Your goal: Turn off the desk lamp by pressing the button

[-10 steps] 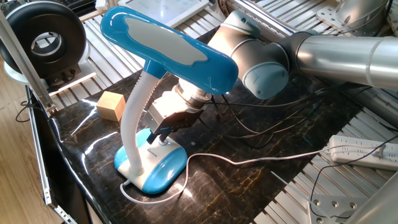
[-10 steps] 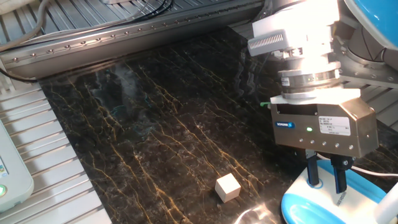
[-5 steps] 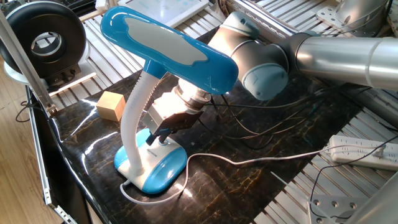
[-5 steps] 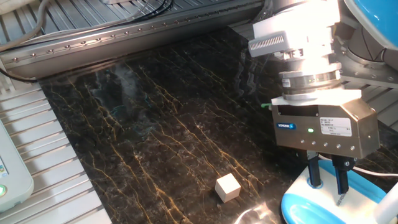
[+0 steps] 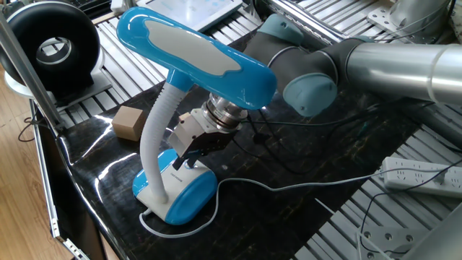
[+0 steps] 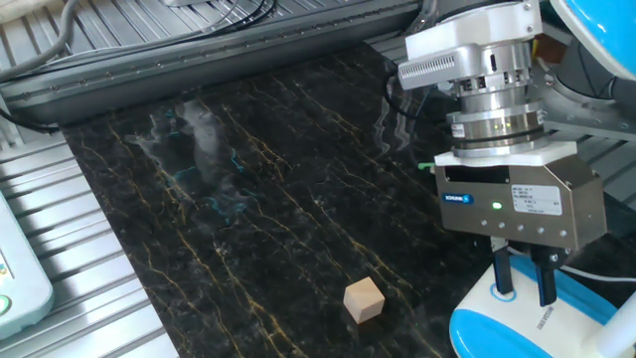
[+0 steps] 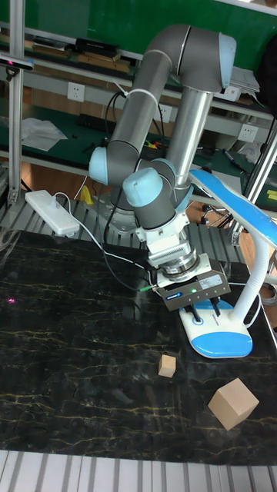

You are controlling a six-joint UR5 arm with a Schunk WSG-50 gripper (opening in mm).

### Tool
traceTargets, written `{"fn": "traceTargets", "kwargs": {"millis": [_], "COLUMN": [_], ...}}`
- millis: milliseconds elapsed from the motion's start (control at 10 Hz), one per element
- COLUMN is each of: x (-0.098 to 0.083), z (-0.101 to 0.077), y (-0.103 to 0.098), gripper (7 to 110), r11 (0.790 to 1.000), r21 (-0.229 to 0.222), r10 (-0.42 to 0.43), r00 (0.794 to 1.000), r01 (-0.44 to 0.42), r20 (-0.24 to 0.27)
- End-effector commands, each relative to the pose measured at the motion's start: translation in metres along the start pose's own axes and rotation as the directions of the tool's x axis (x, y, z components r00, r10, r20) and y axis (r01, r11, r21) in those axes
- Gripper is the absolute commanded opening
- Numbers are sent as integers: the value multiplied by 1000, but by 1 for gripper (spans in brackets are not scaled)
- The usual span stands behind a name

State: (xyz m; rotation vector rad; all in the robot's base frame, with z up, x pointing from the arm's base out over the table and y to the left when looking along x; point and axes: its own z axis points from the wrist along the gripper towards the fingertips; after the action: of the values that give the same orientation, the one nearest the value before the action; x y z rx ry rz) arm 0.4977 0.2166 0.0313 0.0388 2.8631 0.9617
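Note:
The desk lamp stands at the table's edge, with a blue oval head point(image 5: 195, 54), a white ribbed neck point(image 5: 154, 137) and a blue and white base point(image 5: 180, 195). My gripper point(image 6: 525, 296) points down at a slant onto the white top of the base point(image 6: 497, 333). A narrow gap shows between its two fingers point(image 6: 504, 276), with nothing held in it. Both tips rest on or just above the base. The button's blue ring shows around one fingertip. In the tall fixed view the gripper point(image 7: 206, 300) sits over the base point(image 7: 223, 330), beside the neck.
A large wooden block point(image 5: 130, 121) lies behind the lamp, and a small wooden cube point(image 6: 364, 298) lies left of the base. The lamp's white cord point(image 5: 289, 189) trails across the dark marble top. A power strip point(image 5: 422, 177) lies on the metal rails to the right.
The gripper has moved slightly sideways over the lamp's base and the wrist has turned a little. The tabletop and the large wooden block look dimmer than before.

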Motion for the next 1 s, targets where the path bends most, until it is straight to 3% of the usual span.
{"fn": "traceTargets", "kwargs": {"millis": [0,200,500,600,800,900], "x": [-1,-2,7,0,-9,-10], "z": [2,2,-20,-20,-28,-40], "y": [-2,-4,-14,-6,30,35], "gripper": [44,44,44,44,44,44], "r11": [1000,1000,999,1000,999,998], "r21": [-7,-7,-34,19,-13,-31], "r10": [1,-4,-16,14,49,46], "r00": [1000,1000,1000,1000,999,999], "r01": [-1,4,15,-13,-49,-47], "r20": [4,2,-26,-16,-16,-23]}}
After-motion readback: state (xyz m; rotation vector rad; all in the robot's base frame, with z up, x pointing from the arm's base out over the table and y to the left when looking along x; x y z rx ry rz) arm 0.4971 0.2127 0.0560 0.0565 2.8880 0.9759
